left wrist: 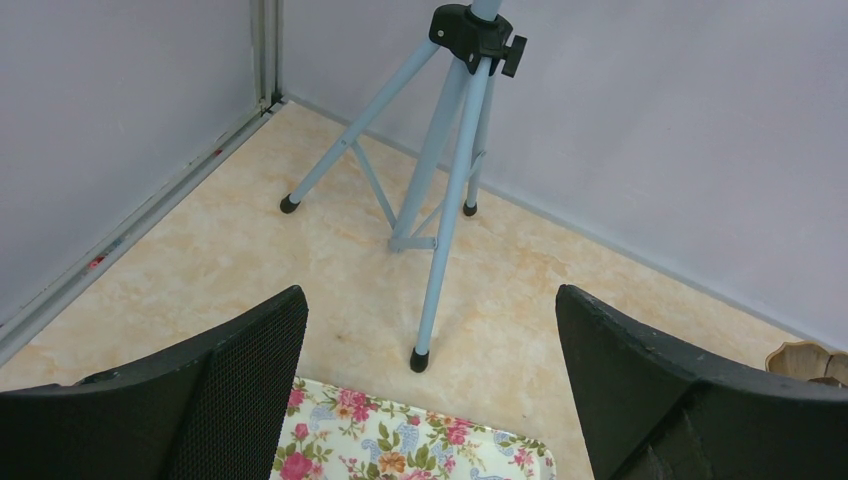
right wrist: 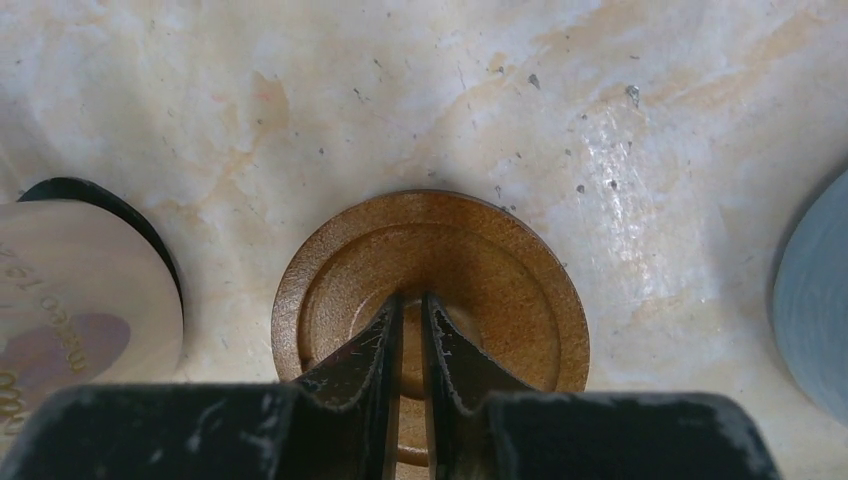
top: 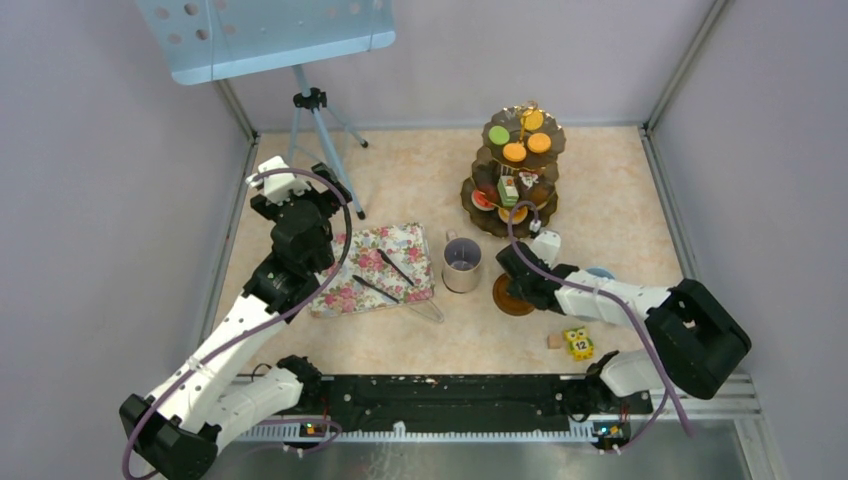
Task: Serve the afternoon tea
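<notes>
The right gripper (right wrist: 411,300) is closed. Its two fingers stand almost together, with only a thin slit between them and nothing visibly held. The tips rest over the saucer (right wrist: 500,290), near its centre. The saucer's near rim is hidden under the fingers, so I cannot tell whether they press on the wood or hang just above it.

Left of the fingers a pale mug (right wrist: 80,300) stands just beside the saucer. At the far right is a blue-grey edge, probably the cup (right wrist: 815,310). In the top view the stand (top: 512,170), loaded with pastries, lies well beyond the fingertips.

The left gripper (left wrist: 430,350) is wide open and empty. It hangs over the far edge of a floral tray (left wrist: 400,440), with a tripod (left wrist: 440,200) ahead of the tips.

The main risk, as I judge it, is that shut fingers have no hold on a flat saucer. Pushing down off-centre could tip it, and dragging it could skid it into the mug. Reopening this low could also make the tips catch the raised rim. The cup sits close to the right forearm, so a careless swing could knock it.
</notes>
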Controlling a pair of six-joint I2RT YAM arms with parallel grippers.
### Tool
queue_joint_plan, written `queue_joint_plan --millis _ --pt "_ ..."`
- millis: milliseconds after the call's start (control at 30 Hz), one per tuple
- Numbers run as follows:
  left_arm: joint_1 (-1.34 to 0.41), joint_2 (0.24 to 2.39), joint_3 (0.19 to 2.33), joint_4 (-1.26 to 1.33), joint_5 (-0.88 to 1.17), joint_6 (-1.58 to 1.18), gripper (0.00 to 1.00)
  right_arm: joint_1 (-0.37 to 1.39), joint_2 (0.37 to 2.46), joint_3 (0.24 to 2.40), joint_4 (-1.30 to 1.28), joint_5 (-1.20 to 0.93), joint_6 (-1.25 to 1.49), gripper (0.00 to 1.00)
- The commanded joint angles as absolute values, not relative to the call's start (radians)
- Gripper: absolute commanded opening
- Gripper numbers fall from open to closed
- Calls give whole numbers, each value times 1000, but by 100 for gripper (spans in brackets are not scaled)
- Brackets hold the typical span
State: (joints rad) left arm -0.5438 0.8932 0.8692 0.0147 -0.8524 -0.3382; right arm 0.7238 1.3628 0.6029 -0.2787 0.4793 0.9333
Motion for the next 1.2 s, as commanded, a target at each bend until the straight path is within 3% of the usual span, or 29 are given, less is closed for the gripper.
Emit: queue_joint_plan --millis 0,100,167,333,467,567,700,1067,1167 --pt "-546 899 883 41 -850 -333 99 709 1389 598 -253 473 871 12" --pt "-546 897 883 43 -855 -331 99 709 1332 649 -315 456 818 12" --pt "-545 899 883 43 -855 -331 99 710 1249 690 -382 464 769 17" --pt "-545 902 883 43 -845 -333 99 709 949 711 -494 572 651 60" --pt "-545 901 883 43 -842 -332 99 695 859 735 -702 868 848 77" --pt "-545 892 882 43 -847 -333 99 624 937 828 -1010 922 1208 80" --pt "-546 887 883 43 -834 -336 99 508 1066 882 -1090 818 1348 81" --pt "-545 877 882 43 -838 -334 99 288 1208 883 -981 590 1536 76" --pt "-545 877 883 44 -838 -334 99 270 1232 916 -961 572 1555 85"
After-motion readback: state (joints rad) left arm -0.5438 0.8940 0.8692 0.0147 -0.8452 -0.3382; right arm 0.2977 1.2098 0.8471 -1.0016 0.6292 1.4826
